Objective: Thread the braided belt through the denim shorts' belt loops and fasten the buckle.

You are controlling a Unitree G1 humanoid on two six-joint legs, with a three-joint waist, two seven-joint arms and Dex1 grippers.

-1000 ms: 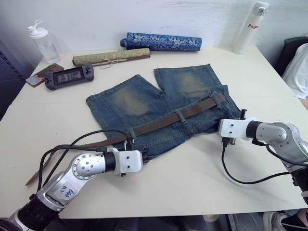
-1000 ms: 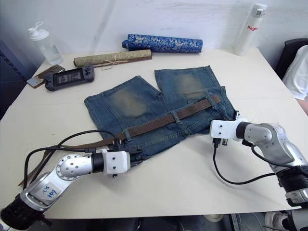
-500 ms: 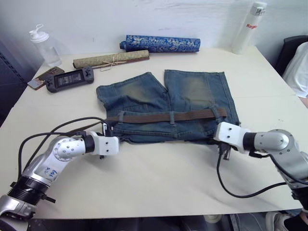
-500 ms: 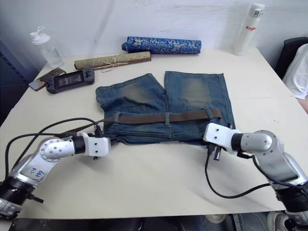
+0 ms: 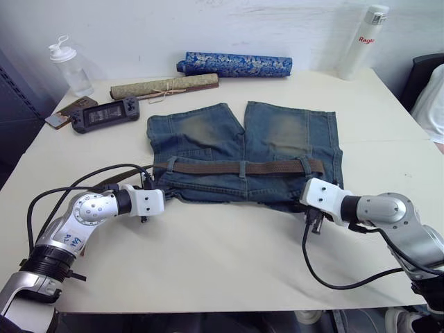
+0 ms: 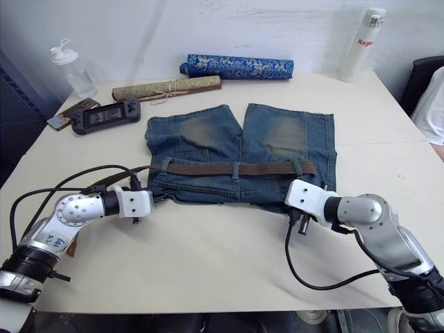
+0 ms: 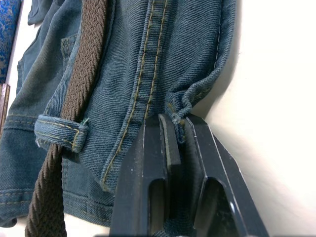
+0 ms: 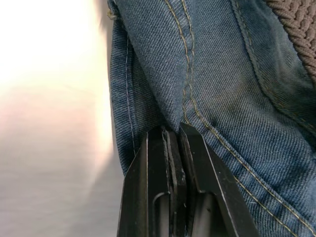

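My left gripper [image 7: 177, 123] is pinched on the waistband of the denim shorts [image 5: 239, 149] at their left corner, fingers nearly together with a fold of denim between them. My right gripper [image 8: 173, 131] is clamped the same way on the near edge at the right corner, cloth squeezed in the narrow gap.

The shorts lie flat mid-table, waistband toward me, legs pointing to the far edge. The braided belt [image 5: 236, 167] runs straight across the waistband, passing under the belt loops [image 5: 241, 169]; its left end trails off the shorts beside my left arm. I can't make out the buckle.

The table [image 5: 229, 263] is bare cream surface from the shorts' waistband to the near edge, between my two arms. The right side past the shorts is also bare.

Far side is crowded: blue patterned roll [image 5: 234, 64], tan rolled mat [image 5: 163, 86] just beside it, handheld game console [image 5: 105, 113] far left, clear bottle [image 5: 69, 66] at the far left corner, white bottle [image 5: 361, 41] at the far right. All are well apart from the shorts except the tan mat and the game console, which are near the left leg.
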